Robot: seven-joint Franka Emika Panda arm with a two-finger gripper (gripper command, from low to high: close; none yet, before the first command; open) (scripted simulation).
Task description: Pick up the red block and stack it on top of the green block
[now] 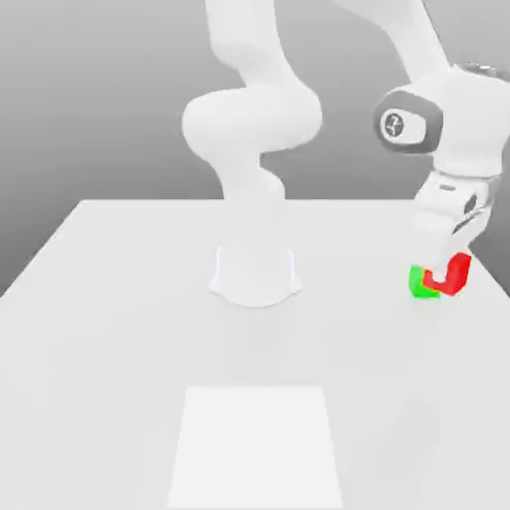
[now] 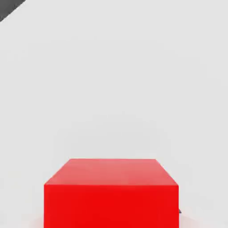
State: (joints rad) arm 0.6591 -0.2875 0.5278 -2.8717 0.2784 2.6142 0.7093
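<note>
Beside the green block (image 1: 419,283), the gripper (image 1: 443,261) clamps the plain red block (image 1: 450,277).

A plain white tabletop (image 1: 110,329) spreads wide under soft, even light. Toward six o'clock on it lies a brighter white rectangular patch (image 1: 257,446), flat on the surface. Behind, at twelve o'clock, a bare grey backdrop (image 1: 90,90) shades darker downward.

White table (image 1: 120,329), paler square patch (image 1: 256,445)

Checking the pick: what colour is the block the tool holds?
Bright red, plain; the red block shows best in the hand view.
</note>
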